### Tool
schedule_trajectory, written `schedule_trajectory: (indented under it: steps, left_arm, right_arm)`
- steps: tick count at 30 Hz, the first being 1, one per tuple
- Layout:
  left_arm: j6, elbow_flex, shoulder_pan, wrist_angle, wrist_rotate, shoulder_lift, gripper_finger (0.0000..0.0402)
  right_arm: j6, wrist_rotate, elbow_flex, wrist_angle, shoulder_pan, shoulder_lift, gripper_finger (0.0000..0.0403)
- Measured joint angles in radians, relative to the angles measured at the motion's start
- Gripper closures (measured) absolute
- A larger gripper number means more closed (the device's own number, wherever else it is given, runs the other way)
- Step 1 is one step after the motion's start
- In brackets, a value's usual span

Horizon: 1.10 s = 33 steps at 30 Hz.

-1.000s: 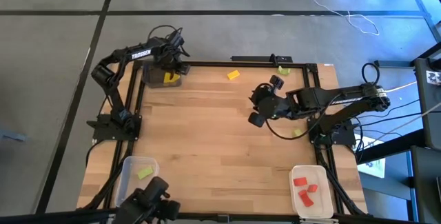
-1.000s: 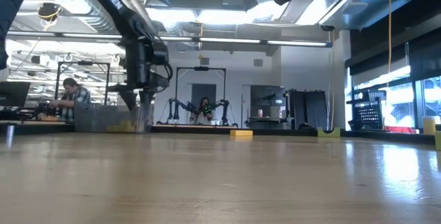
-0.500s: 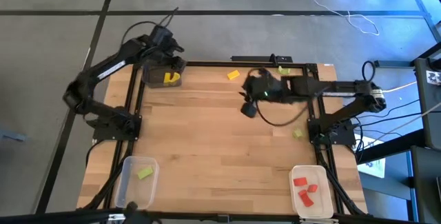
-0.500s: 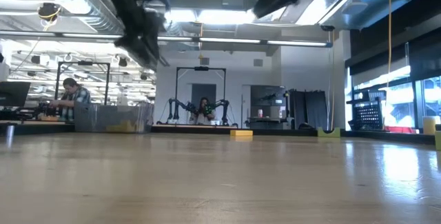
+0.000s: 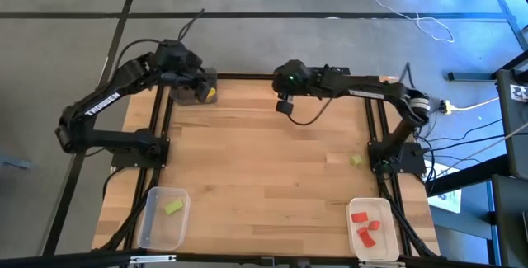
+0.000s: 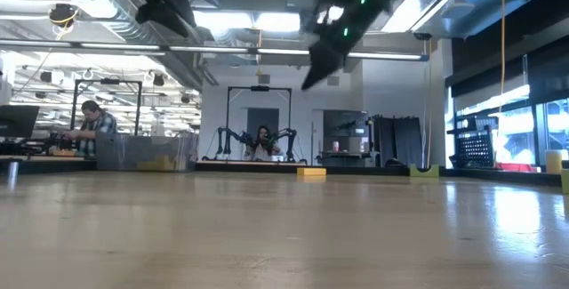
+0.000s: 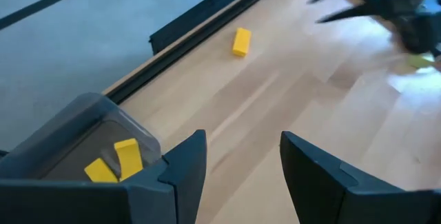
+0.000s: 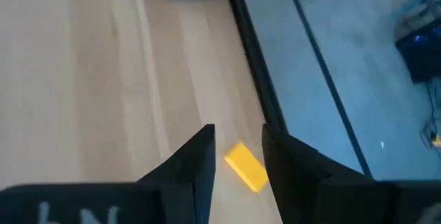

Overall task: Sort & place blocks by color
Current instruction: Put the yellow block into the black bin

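Observation:
A yellow block (image 7: 240, 42) lies flat on the table near the far edge; it also shows in the right wrist view (image 8: 247, 165) and the low view (image 6: 311, 172). My right gripper (image 8: 238, 138) hovers open high above it (image 6: 342, 31). In the high view that arm hides the block. My left gripper (image 7: 241, 141) is open and raised beside the dark bin (image 7: 76, 124), which holds two yellow blocks (image 7: 116, 162). One green block (image 5: 356, 160) lies near the right edge. Another green block (image 6: 424, 172) lies at the far edge.
A clear bin (image 5: 153, 231) at the near left corner holds a green block (image 5: 172, 208). A white bin (image 5: 386, 243) at the near right corner holds red blocks (image 5: 365, 227). A dark rail (image 7: 189, 23) runs along the far edge. A person sits far behind the table (image 6: 92, 122).
My left gripper has risen out of the dark bin and drawn back toward the far left corner. My right arm has swung from the table's right middle toward the far edge and now stands above the yellow block. No block has moved.

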Motion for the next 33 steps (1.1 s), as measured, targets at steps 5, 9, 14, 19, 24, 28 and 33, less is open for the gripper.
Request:
schedule_trajectory:
  steps: [5, 9, 14, 19, 24, 28, 33]
  left_arm:
    - [0.000, 0.000, -0.020, -0.001, -0.001, -0.004, 0.0227]
    - [-0.001, 0.000, -0.022, -0.003, -0.011, 0.003, 0.0227]
    - [-0.056, 0.000, -0.022, -0.015, -0.040, 0.019, 0.0227]
    - [-0.070, 0.000, -0.021, -0.031, -0.087, 0.019, 0.0227]
    - [-0.106, 0.000, -0.021, -0.030, -0.110, 0.019, 0.0227]
    - [-0.129, 0.000, -0.021, -0.030, -0.137, 0.019, 0.0227]
    - [-0.177, 0.000, -0.021, -0.030, -0.144, 0.019, 0.0227]
  right_arm:
    - [-0.100, -0.002, 0.000, 0.000, -0.046, 0.101, 0.0281]
    - [-0.110, -0.025, 0.000, 0.001, -0.081, 0.170, 0.0281]
    - [-0.115, -0.080, 0.000, 0.001, -0.127, 0.214, 0.0281]
    - [-0.197, -0.083, 0.000, 0.008, -0.164, 0.218, 0.0288]
    - [-0.269, -0.113, 0.019, -0.005, -0.190, 0.219, 0.0352]
    - [-0.273, -0.118, 0.056, -0.017, -0.197, 0.219, 0.0397]
    - [-0.248, -0.055, 0.076, -0.023, -0.197, 0.219, 0.0367]
